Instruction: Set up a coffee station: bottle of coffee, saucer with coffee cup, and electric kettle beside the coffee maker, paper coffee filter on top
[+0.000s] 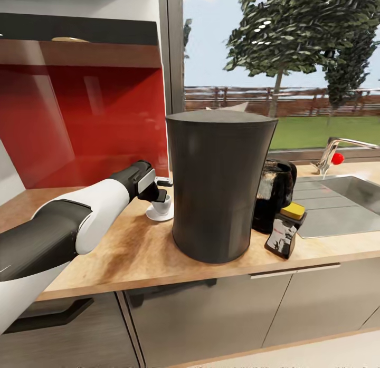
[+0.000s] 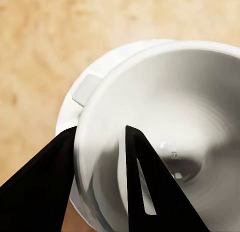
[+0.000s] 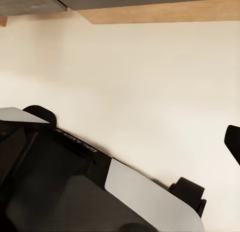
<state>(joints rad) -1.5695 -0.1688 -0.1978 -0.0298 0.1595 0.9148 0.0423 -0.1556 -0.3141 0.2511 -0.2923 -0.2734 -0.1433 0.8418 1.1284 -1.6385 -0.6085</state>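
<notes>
Step in hand: cup-on-saucer. The coffee cup (image 1: 161, 202) sits on the saucer (image 1: 158, 214) on the kitchen countertop (image 1: 126, 252), just left of the coffee maker (image 1: 219, 186).
Left gripper (image 2: 102, 157): fingers straddle the cup wall, one finger (image 2: 150, 187) inside the bowl, the other (image 2: 40, 192) outside against the rim; gap clearly wider than the wall. Looks partly open, not closed on the cup (can't tell if touching).
Cup vs saucer: in the left wrist view the saucer rim peeks out around the cup, handle tab pointing away from the fingers. Seems seated, roughly centred.
Next move, my read: open the fingers w/o tipping the cup, lift straight up, clear of the drum.
Other items: electric kettle (image 1: 274, 191) and bottle of coffee (image 1: 285, 231) right of the coffee maker, near the sink (image 1: 343, 199).
Filter: a pale edge shows behind the drum top, can't tell what it is.
Right gripper: state can't be told; right wrist view gives floor and robot base (image 3: 75, 182).
</notes>
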